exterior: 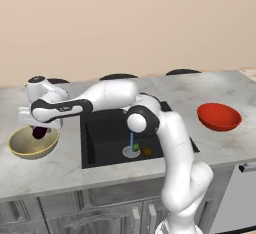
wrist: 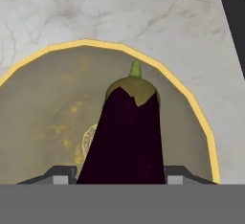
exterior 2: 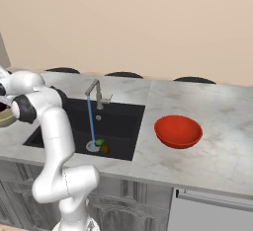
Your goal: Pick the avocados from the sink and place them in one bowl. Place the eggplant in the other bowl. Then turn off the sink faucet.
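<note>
My gripper (exterior: 40, 129) is shut on the dark purple eggplant (exterior: 39, 133), which hangs just inside the tan bowl (exterior: 30, 153) on the left counter. In the hand view the eggplant (wrist: 127, 132) stands between the gripper's (wrist: 119, 174) fingertips, green stem pointing away, over the bowl's speckled inside (wrist: 48, 122). The bright green avocado (exterior: 135, 147) and the orange-brown avocado (exterior: 146, 151) lie near the drain of the black sink (exterior: 100, 138). The faucet (exterior 2: 94, 89) runs a thin blue stream (exterior 2: 90, 121). The red bowl (exterior: 219, 116) sits right of the sink with nothing in it.
Grey marble counter (exterior: 60, 170) surrounds the sink, with wide free room around the red bowl (exterior 2: 178, 131). My arm stretches across the sink's rear left corner. Dark stool tops (exterior: 119, 76) line the far counter edge. Cabinets run below the front edge.
</note>
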